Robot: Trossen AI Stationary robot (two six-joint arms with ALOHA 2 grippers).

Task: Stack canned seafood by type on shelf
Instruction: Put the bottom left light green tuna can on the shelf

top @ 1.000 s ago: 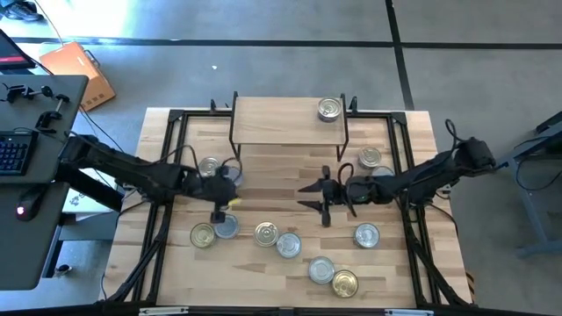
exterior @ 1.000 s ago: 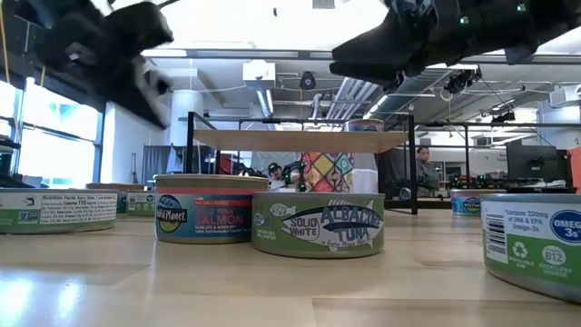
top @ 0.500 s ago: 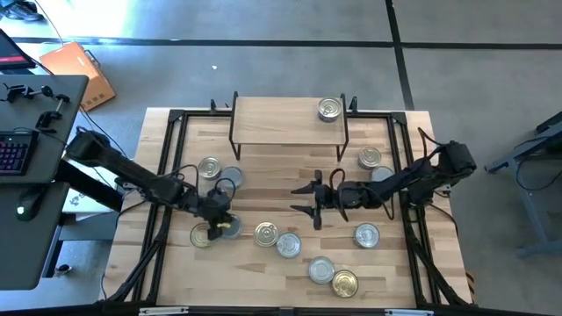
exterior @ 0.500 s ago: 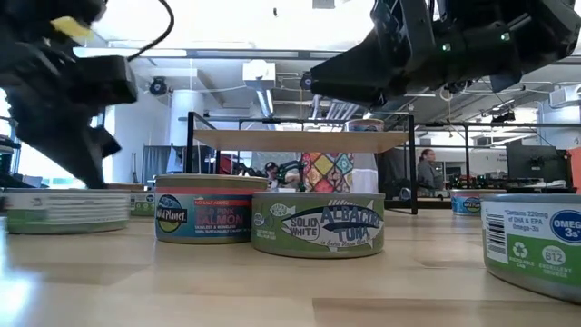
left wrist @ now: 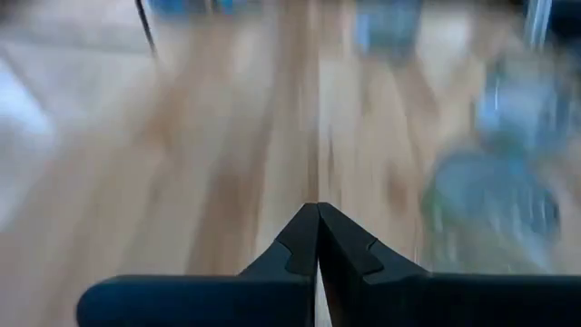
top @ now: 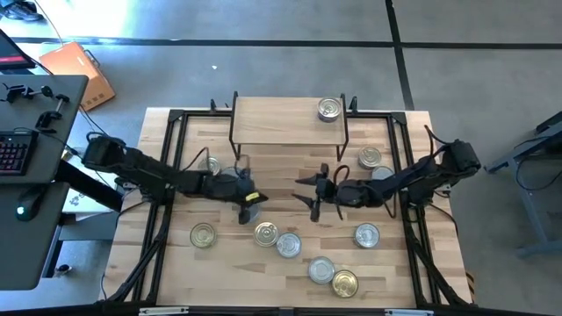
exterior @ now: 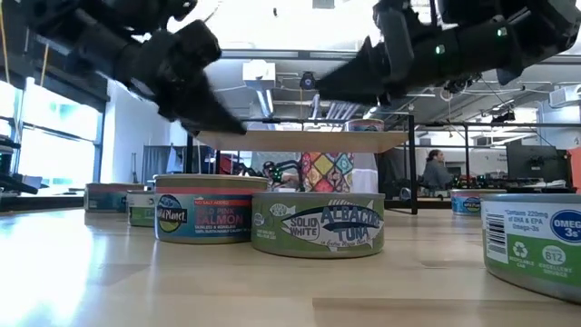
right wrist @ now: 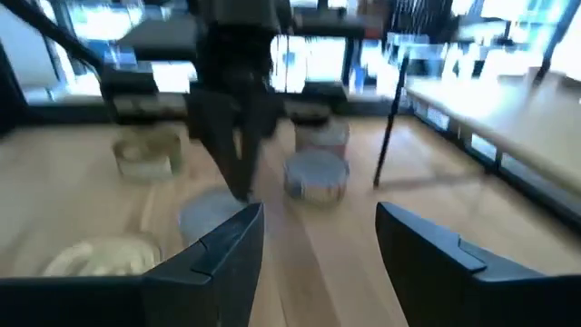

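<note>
The canned seafood lies scattered on the slat table; one tin (top: 329,109) stands on the shelf (top: 281,123). A salmon tin (exterior: 213,209) and a tuna tin (exterior: 318,222) sit mid-table. My left gripper (top: 248,205) is shut and empty, and slants down above the table left of centre, its tips (exterior: 232,127) higher than the tin tops. A grey tin (right wrist: 207,213) lies under it. My right gripper (top: 308,195) faces it from the right, open and empty, well above the table (exterior: 327,84).
Two tins (top: 219,169) sit near the shelf's left legs and two more (top: 374,164) near its right legs. Other tins lie toward the near edge (top: 334,276). A black frame (top: 167,175) runs along the table's sides.
My left gripper dipped to the near-left tins, then swung toward the table's right and its tips rose off the tins. The big tin at the low view's left edge blurred, then left that spot. My right gripper has crept slightly left and lower.
</note>
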